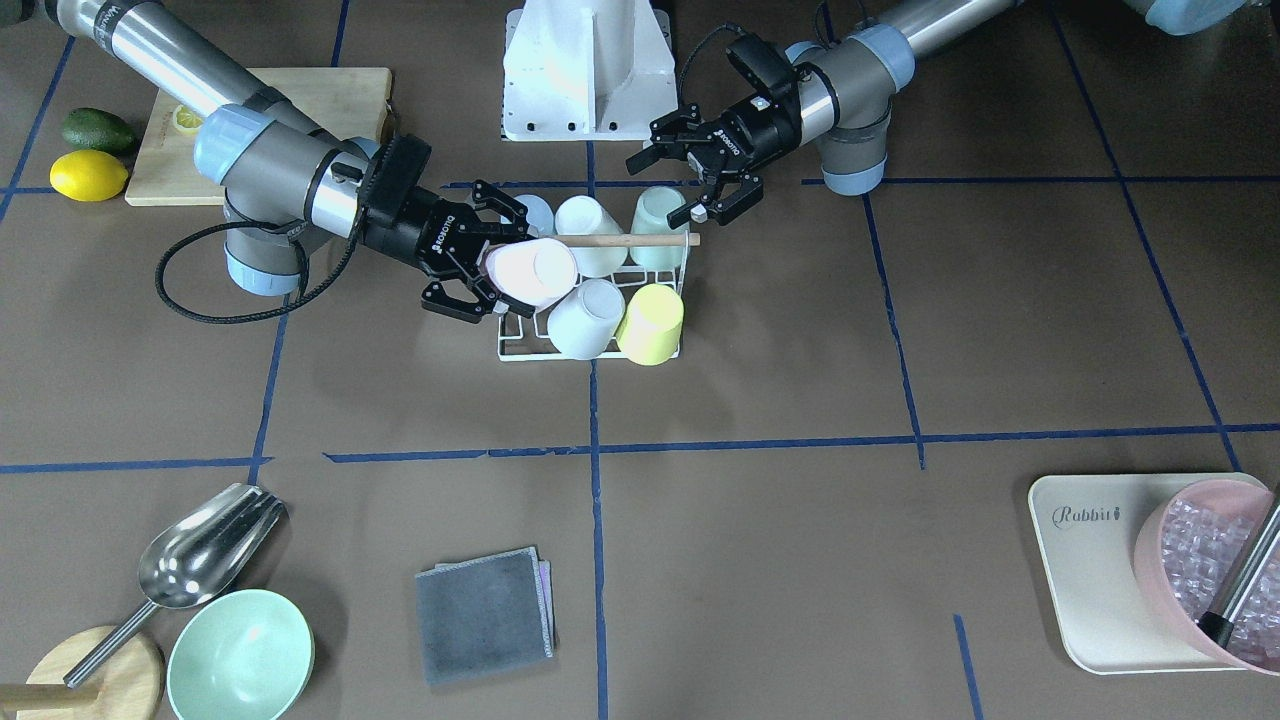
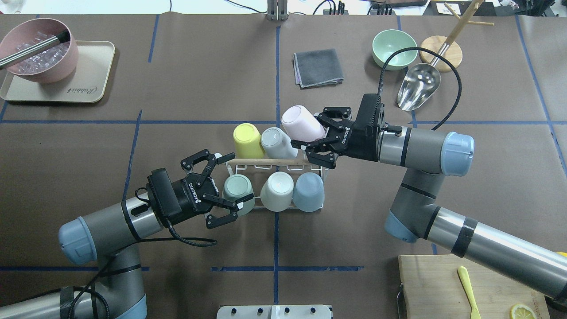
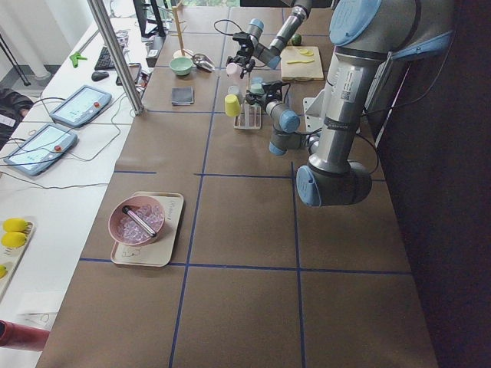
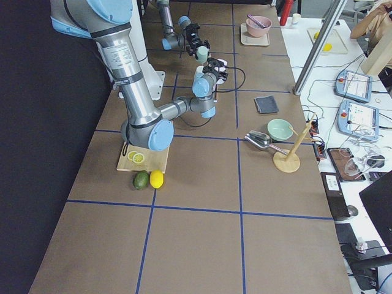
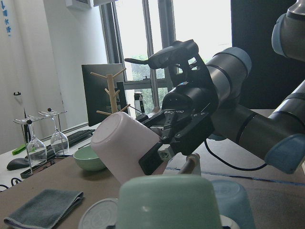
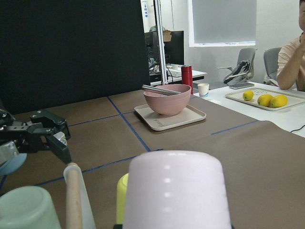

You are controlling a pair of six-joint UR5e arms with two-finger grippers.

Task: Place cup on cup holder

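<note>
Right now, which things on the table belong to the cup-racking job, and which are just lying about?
Job: pink cup, held by right gripper; cup holder; racked cups.
Lying about: grey cloth, mint bowl, metal scoop, pink ice bowl on tray, cutting board, lemon, avocado.

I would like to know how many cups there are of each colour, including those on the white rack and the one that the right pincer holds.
Pink cup: 1
Yellow cup: 1
White cups: 2
Mint green cup: 1
Blue cup: 1
Total: 6
</note>
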